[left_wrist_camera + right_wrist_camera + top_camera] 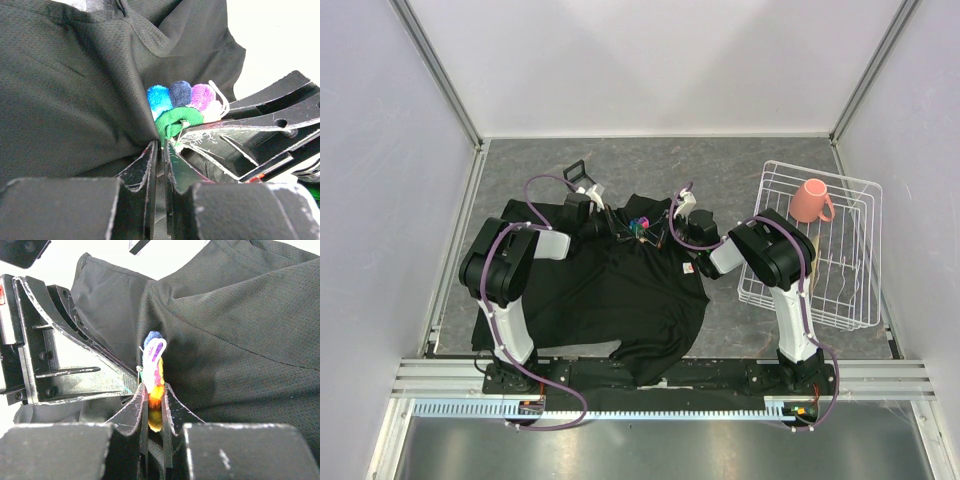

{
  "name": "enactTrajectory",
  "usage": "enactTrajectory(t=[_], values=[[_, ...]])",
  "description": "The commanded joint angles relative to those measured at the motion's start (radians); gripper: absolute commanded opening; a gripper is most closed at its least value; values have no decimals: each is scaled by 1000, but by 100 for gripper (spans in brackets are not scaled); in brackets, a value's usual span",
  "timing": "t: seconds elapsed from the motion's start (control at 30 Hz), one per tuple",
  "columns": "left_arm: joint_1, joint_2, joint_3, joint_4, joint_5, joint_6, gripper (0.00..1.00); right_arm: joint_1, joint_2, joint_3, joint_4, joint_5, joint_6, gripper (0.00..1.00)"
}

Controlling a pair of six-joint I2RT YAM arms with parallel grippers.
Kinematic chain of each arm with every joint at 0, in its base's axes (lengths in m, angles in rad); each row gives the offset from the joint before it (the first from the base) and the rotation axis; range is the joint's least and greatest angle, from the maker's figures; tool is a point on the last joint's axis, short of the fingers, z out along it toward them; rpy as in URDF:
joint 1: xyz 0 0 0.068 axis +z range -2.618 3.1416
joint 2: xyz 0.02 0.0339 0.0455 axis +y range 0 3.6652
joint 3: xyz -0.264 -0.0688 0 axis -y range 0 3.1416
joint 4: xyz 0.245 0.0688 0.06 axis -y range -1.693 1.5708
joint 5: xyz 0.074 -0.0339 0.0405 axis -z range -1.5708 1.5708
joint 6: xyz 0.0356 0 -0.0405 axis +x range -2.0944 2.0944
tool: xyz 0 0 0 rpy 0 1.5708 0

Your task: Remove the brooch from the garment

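The garment (610,290) is a black T-shirt spread on the table, with a small white-and-red label (688,268) near its right edge. The brooch (641,224), a small cluster of coloured pompoms, sits on the shirt's far part between both grippers. My left gripper (621,228) is shut on a fold of the shirt fabric (75,100) right beside the brooch (181,107). My right gripper (657,235) is shut on the brooch's yellow-orange edge (156,392), and its blue and white top sticks out above the jaws. The right gripper's fingers (265,125) press against the brooch from the right.
A white wire dish rack (840,290) stands at the right with a pink mug (810,200) in it. White walls enclose the grey table (740,160) on three sides. The left gripper's body (55,365) fills the left of the right wrist view.
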Motion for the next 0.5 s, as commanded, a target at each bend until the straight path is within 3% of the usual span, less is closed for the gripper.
enactTrajectory(t=[0.0,0.47], values=[[-5,-22,-3,81,25,-22,18,9,-1,23,12,12,-25,0],[-5,-4,-3,110,28,-68,18,12,-1,26,19,-7,-25,0]])
